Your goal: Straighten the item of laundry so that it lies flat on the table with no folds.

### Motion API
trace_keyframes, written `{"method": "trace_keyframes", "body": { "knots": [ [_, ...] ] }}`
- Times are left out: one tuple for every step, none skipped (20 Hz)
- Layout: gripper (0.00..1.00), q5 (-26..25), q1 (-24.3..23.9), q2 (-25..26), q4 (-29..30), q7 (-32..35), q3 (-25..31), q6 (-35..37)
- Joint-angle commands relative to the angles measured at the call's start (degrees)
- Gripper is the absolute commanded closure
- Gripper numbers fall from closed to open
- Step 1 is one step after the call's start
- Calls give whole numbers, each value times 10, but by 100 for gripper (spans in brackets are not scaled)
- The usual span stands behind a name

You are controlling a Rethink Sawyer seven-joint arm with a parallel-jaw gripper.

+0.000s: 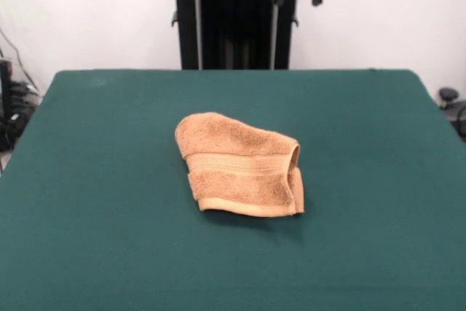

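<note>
table (87, 180): near corners cut off by frame | towel (240, 165): folded, under layers hidden | hand: fingertips show at top edge

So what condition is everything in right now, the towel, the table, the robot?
towel: folded over on itself, bunched, not yet flat; woven band and hem face the camera.
table: green cover smooth, holds only the towel near its middle.
robot pedestal: stands behind the table's far edge; arm drawn back, nothing touching the towel; its gripper fingers show at the top edge of the picture.

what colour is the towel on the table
Orange-tan, with a woven band near its hem; the towel shows best in the front view.
</note>
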Motion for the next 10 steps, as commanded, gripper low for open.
{"method": "trace_keyframes", "body": {
  "knots": [
    [0, 2, 7, 107, -31, 104, 32, -78],
    [0, 3, 7, 114, -33, 104, 32, -87],
    [0, 6, 6, 124, -37, 104, 35, -95],
    [0, 7, 4, 132, -39, 103, 38, -108],
    [0, 8, 5, 141, -45, 104, 38, -114],
    [0, 9, 8, 148, -52, 106, 35, -121],
    [0, 10, 11, 157, -63, 106, 33, -122],
    [0, 12, 13, 167, -75, 104, 33, -117],
    [0, 13, 12, 176, -83, 102, 34, -118],
    [0, 15, 14, 184, -88, 103, 34, -124]
  ]
}}
